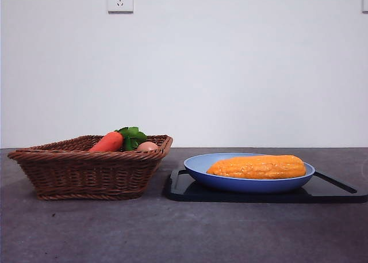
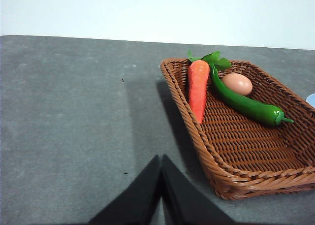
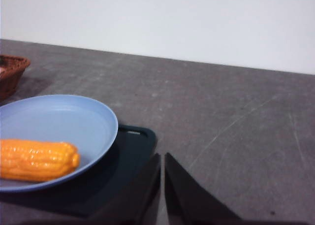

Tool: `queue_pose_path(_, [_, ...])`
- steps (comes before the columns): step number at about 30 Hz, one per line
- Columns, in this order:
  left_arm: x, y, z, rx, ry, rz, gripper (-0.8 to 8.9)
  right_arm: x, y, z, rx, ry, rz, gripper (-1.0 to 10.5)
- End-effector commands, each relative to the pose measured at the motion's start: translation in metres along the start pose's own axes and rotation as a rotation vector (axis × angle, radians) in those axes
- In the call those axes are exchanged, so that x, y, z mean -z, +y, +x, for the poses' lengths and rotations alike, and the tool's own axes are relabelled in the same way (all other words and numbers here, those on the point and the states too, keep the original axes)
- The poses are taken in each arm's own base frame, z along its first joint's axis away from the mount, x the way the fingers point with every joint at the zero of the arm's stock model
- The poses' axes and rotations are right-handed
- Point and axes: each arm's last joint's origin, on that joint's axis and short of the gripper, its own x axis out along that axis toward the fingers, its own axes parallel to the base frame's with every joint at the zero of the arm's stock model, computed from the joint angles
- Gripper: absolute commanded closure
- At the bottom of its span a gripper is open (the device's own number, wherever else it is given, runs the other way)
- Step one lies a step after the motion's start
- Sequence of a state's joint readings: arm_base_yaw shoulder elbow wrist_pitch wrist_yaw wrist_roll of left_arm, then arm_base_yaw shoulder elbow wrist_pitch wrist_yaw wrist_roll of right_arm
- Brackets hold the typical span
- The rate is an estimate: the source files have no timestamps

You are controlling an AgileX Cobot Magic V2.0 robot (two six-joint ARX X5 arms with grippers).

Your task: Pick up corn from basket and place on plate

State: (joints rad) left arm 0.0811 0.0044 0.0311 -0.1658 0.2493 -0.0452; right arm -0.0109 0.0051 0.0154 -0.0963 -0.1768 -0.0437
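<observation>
Front view: corn [image 1: 257, 167] lies lengthwise in the light blue plate [image 1: 198, 166], which sits on a flat black tray [image 1: 179, 188] on the grey desk [image 1: 172, 234], just right of the wicker basket [image 1: 86, 174]. Left wrist view: basket holds a carrot [image 2: 198, 88] along its left wall, a green chili pepper [image 2: 243, 103] and an egg [image 2: 237, 83] toward the far end; left claw [image 2: 161, 158] clenched, empty, above bare desk left of the basket. Right wrist view: right claw [image 3: 162, 157] nearly clenched, a thin slit between the jaws, empty, just right of the tray's corner, apart from the corn.
</observation>
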Motion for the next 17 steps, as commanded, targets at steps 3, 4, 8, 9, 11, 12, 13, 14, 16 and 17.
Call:
queue_pose_path(3, [0.0087,0.0012,0.0025,-0.003,0.021,-0.015,8.1,0.0051,0.0003,0.0004,0.0,0.037,0.024,9.4])
queue_pose_path(4, [0.0086,0.0012,0.0025,-0.003,0.021,-0.015,8.1,0.0059,0.0004,0.0003,0.0,0.046,0.026,9.4])
queue_pose_path(8, [0.0086,0.0012,0.0025,-0.003,0.021,-0.015,8.1,0.0063,0.0004,0.0003,0.0,0.049,0.026,9.4])
queue_pose_path(9, [0.0087,0.0012,0.0025,-0.003,0.021,-0.015,8.1,0.0063,0.0004,0.0003,0.0,0.049,0.026,9.4])
queue_pose_path(11, [0.0086,0.0012,0.0025,-0.003,0.021,-0.015,8.1,0.0063,0.0004,0.0003,0.0,0.049,0.026,9.4])
queue_pose_path(12, [0.0086,0.0012,0.0025,-0.003,0.021,-0.015,8.1,0.0063,0.0004,0.0003,0.0,0.049,0.026,9.4])
queue_pose_path(13, [0.0087,0.0012,0.0025,-0.003,0.021,-0.015,8.1,0.0063,0.0003,0.0003,0.001,0.049,0.026,9.4])
queue_pose_path(14, [0.0086,0.0012,0.0025,-0.003,0.021,-0.015,8.1,0.0063,0.0004,0.0003,0.001,0.049,0.026,9.4])
queue_pose_path(16, [0.0087,0.0012,0.0025,-0.003,0.021,-0.015,8.1,0.0063,0.0004,0.0003,0.0,0.049,0.026,9.4])
queue_pose_path(17, [0.0086,0.0012,0.0025,-0.003,0.021,-0.015,8.1,0.0063,0.0004,0.0003,0.0,0.049,0.026,9.4])
